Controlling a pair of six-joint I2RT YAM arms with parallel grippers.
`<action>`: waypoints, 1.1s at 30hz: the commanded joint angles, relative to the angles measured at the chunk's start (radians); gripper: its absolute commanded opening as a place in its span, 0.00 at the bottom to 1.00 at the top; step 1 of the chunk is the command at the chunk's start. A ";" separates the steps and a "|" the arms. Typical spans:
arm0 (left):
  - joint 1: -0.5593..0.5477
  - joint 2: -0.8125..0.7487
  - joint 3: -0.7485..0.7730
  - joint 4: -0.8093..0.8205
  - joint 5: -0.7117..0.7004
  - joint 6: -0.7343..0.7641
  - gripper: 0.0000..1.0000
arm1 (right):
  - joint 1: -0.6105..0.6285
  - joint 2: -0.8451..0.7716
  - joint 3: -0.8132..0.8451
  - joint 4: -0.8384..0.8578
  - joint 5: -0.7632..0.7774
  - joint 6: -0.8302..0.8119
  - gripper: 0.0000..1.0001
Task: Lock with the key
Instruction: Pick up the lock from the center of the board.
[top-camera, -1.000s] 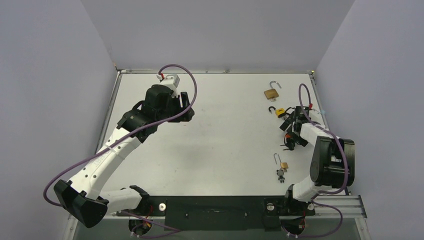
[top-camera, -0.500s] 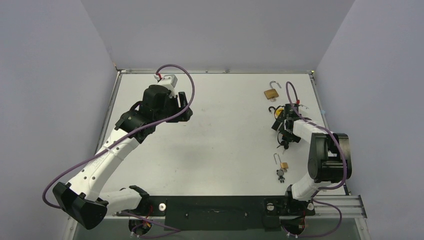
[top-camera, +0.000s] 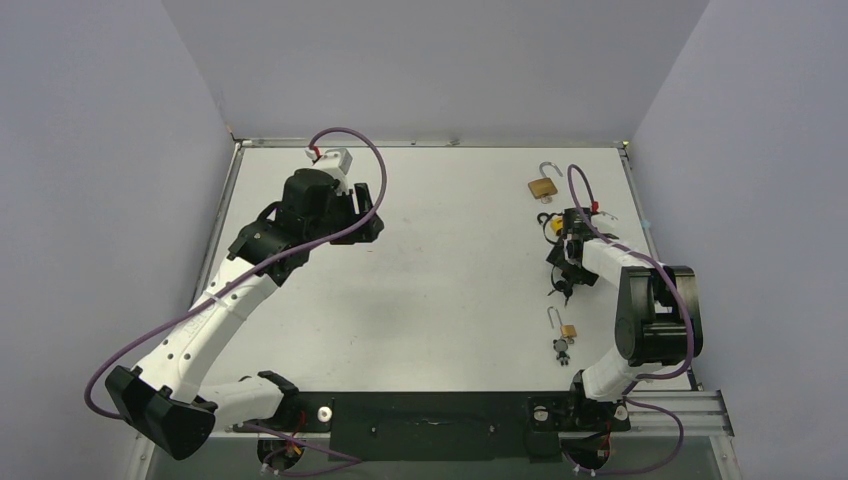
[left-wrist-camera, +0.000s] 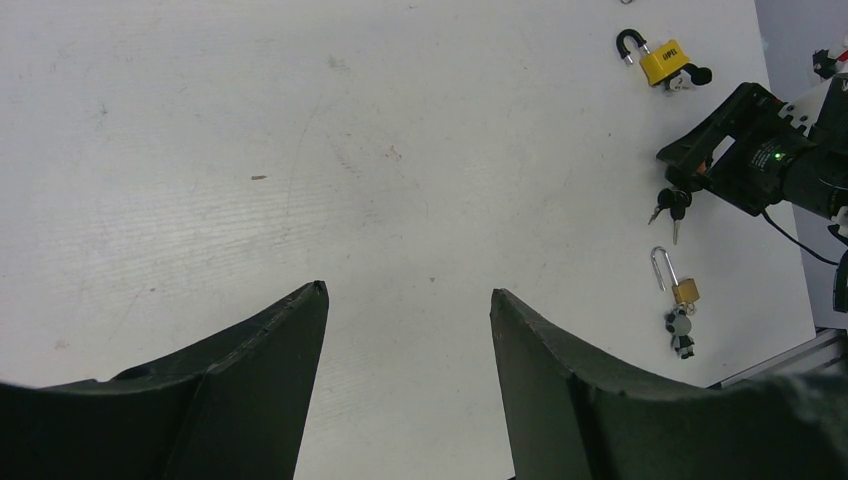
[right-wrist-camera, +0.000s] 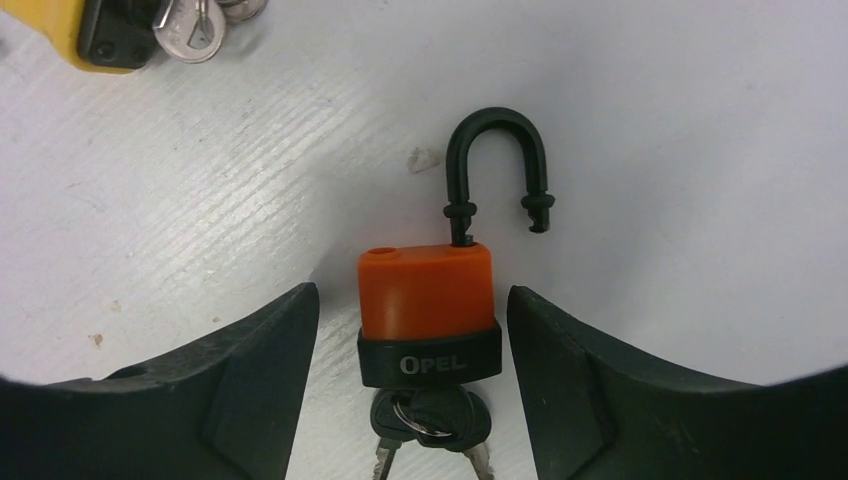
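In white on the black lower band of the orange lock (right-wrist-camera: 428, 315): "OPEL". Lies flat on the table (top-camera: 450, 290), with the black shackle (right-wrist-camera: 497, 165) lifted out at one leg and open, pointing away from the wrist camera, and keys (right-wrist-camera: 430, 425) hanging at the keyhole end. The same word "OPEL", in dark letters, on the yellow lock (left-wrist-camera: 664, 62) just beyond the orange lock, with silver keys beside it. Writing on the brass lock (top-camera: 543, 185), farther beyond the orange lock, too small to read. Nearer to the arm bases than the orange lock, a small lock (top-camera: 566, 330) with a little figure attached. Right gripper (right-wrist-camera: 410, 292) spread apart and low over the orange lock, one finger at each side of its body; a clear gap at one side, very close at the other, contact not sure. Right arm folded, elbow raised toward the near edge, wrist turned down upon the orange lock. Left gripper (left-wrist-camera: 408, 292) also spread apart, holding nothing, well apart from the orange lock across the table. Left arm stretched long from its base, wrist held above the table.
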 joint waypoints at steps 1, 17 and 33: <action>0.013 -0.018 0.006 0.012 0.014 -0.004 0.59 | -0.002 -0.014 0.014 -0.053 0.091 0.021 0.64; 0.055 0.030 -0.013 0.068 0.179 -0.058 0.59 | 0.017 -0.106 0.026 -0.081 -0.013 -0.001 0.12; 0.061 0.147 0.053 0.563 0.592 0.044 0.59 | 0.287 -0.378 0.293 -0.194 -0.748 0.083 0.00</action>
